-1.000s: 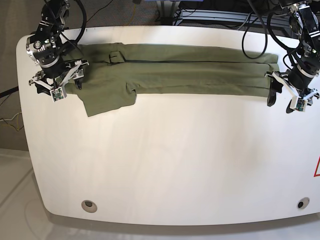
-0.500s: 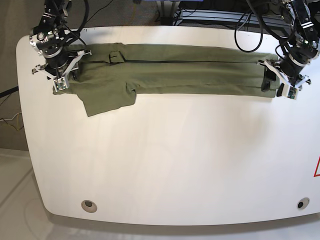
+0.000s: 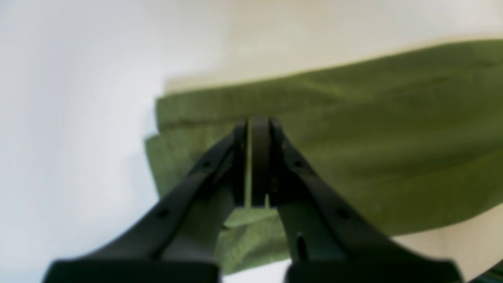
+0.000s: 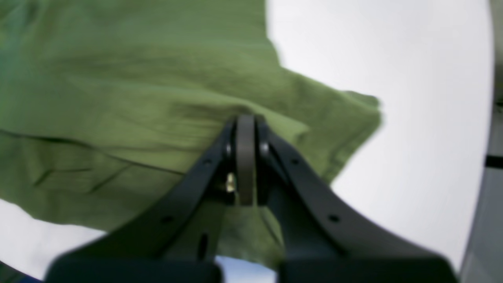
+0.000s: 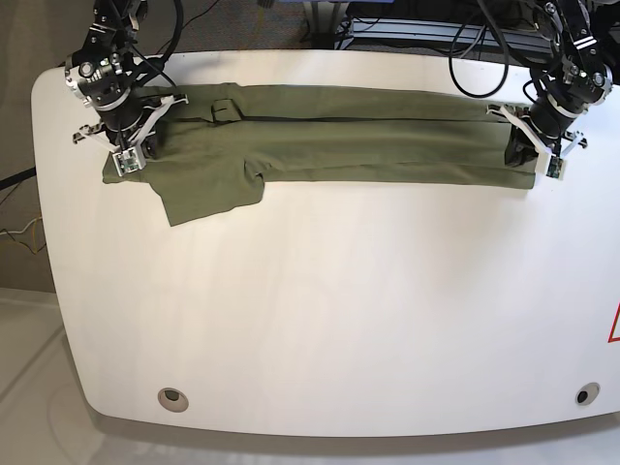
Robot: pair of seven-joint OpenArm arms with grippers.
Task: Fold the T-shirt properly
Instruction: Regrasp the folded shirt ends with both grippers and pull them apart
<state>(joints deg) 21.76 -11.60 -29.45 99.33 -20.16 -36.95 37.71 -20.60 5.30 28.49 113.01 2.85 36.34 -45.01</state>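
The olive-green T-shirt [image 5: 368, 136] lies as a long folded band across the back of the white table [image 5: 320, 320], with one sleeve flap [image 5: 208, 199] sticking out toward the front at the left. My left gripper [image 5: 523, 150] stands at the band's right end. In the left wrist view the left gripper [image 3: 253, 125] is shut on the T-shirt [image 3: 373, 157] near its corner, a sliver of cloth showing between the fingers. My right gripper [image 5: 140, 147] is at the band's left end. Seen from the right wrist, this gripper [image 4: 245, 122] is shut on a bunched fold of the T-shirt [image 4: 118, 98].
Two round holes [image 5: 173, 395] [image 5: 582, 394] sit near the table's front edge. Cables [image 5: 484, 39] and a dark frame lie behind the back edge. A red marking [image 5: 614, 325] shows at the right edge.
Both grippers have gone from open to shut. Each has moved back and inward onto its end of the T-shirt. The shirt itself lies as before.
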